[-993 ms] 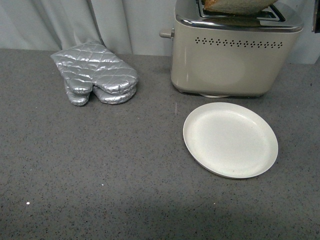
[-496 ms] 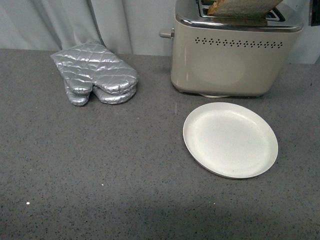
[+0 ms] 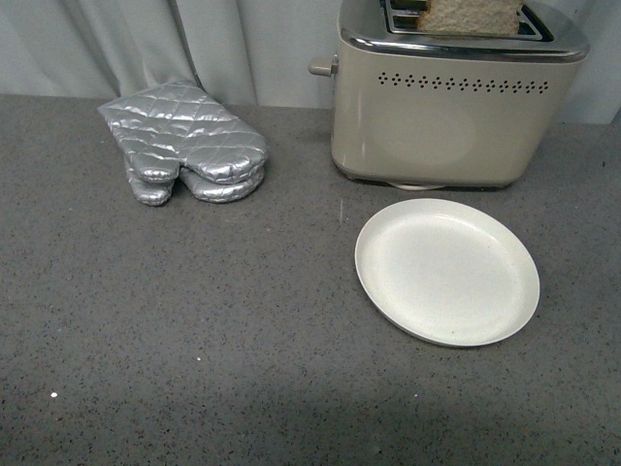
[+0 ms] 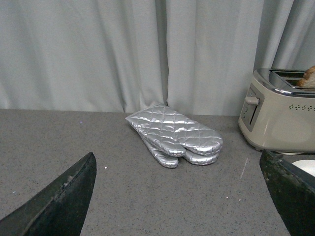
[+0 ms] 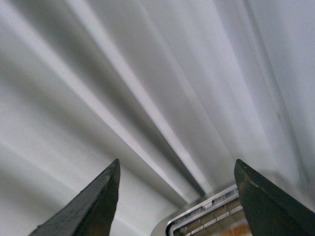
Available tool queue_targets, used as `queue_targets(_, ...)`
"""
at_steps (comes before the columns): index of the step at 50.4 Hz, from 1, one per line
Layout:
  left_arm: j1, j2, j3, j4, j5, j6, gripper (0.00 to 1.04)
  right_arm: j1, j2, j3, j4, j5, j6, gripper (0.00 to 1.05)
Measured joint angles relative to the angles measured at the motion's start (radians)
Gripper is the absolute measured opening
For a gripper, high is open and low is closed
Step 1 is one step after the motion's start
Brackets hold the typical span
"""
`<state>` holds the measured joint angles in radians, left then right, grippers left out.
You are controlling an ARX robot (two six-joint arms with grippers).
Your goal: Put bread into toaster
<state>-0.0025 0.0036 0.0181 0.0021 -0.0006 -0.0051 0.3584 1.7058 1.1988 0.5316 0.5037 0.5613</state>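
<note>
Nearest on the grey surface [image 3: 194, 340] lies the plate [image 3: 446, 272], bare, with no food on it. Further back and to the left, a pair of silver oven mitts [image 3: 184, 141] rests flat, well apart from the plate. Behind the plate stands the toaster [image 3: 456, 107], lever knob [image 3: 322, 67] on its left end.

The bread [image 3: 471, 16] sits upright in a slot of the toaster, its upper part projecting above the chrome top. No end effector touches it.

Left end effector [image 4: 179, 196]: fingers spread wide, nothing between them, hovering low over the surface and facing the mitts. Right end effector [image 5: 177, 196]: fingers likewise apart and empty, positioned above the toaster with the camera looking mostly at the curtain [image 5: 147, 73]; a slot edge shows at the frame margin.

Step in hand: insertion appears complete and the slice released. Whether it is fully seated at the slot bottom cannot be confirmed, since the frame crops the toaster top.

Next move, as a judgement: retract the right arm clear of the toaster without brushing the projecting slice. If toasting is required, press the lever knob down.
</note>
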Motion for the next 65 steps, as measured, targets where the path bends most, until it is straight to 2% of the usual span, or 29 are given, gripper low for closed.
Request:
queue_targets(5,0.000,0.000,0.000,0.000,0.000,0.000,0.98,0.026,-0.076,-0.123,0.263,-0.060,-0.320,0.83)
queue_targets(10,0.000,0.000,0.000,0.000,0.000,0.000,0.98,0.043,-0.140,-0.243,0.430,-0.122,-0.602,0.97)
queue_targets(18,0.000,0.000,0.000,0.000,0.000,0.000,0.98,0.043,-0.264,-0.508,0.565,-0.170,-0.981,0.95)
queue_targets(22,0.000,0.000,0.000,0.000,0.000,0.000,0.98,0.019,-0.343,-0.658,0.543,-0.125,-1.045,0.95)
queue_targets(25,0.000,0.000,0.000,0.000,0.000,0.000,0.98,0.001,-0.407,-0.780,0.587,-0.111,-1.095,0.95)
queue_targets(26,0.000,0.000,0.000,0.000,0.000,0.000,0.98,-0.034,-0.582,-0.916,0.392,-0.185,-0.987,0.83)
queue_targets(29,0.000,0.000,0.000,0.000,0.000,0.000,0.98,-0.071,-0.697,-0.977,0.248,-0.229,-0.787,0.69)
queue_targets(32,0.000,0.000,0.000,0.000,0.000,0.000,0.98,-0.099,-0.747,-1.008,0.219,-0.254,-0.690,0.58)
queue_targets(36,0.000,0.000,0.000,0.000,0.000,0.000,0.98,-0.129,-0.796,-1.035,0.200,-0.278,-0.635,0.46)
queue_targets(40,0.000,0.000,0.000,0.000,0.000,0.000,0.98,-0.154,-0.839,-1.057,0.182,-0.303,-0.602,0.33)
queue_targets(45,0.000,0.000,0.000,0.000,0.000,0.000,0.98,-0.194,-0.920,-1.095,0.140,-0.345,-0.582,0.10)
queue_targets(48,0.000,0.000,0.000,0.000,0.000,0.000,0.98,-0.209,-0.953,-1.108,0.119,-0.360,-0.581,0.00)
queue_targets(58,0.000,0.000,0.000,0.000,0.000,0.000,0.98,-0.253,-1.064,-1.141,0.043,-0.401,-0.573,0.00)
queue_targets(62,0.000,0.000,0.000,0.000,0.000,0.000,0.98,-0.313,-1.111,-1.152,0.007,-0.488,-0.573,0.00)
queue_targets(65,0.000,0.000,0.000,0.000,0.000,0.000,0.98,-0.341,-1.118,-1.174,0.035,-0.498,-0.572,0.00)
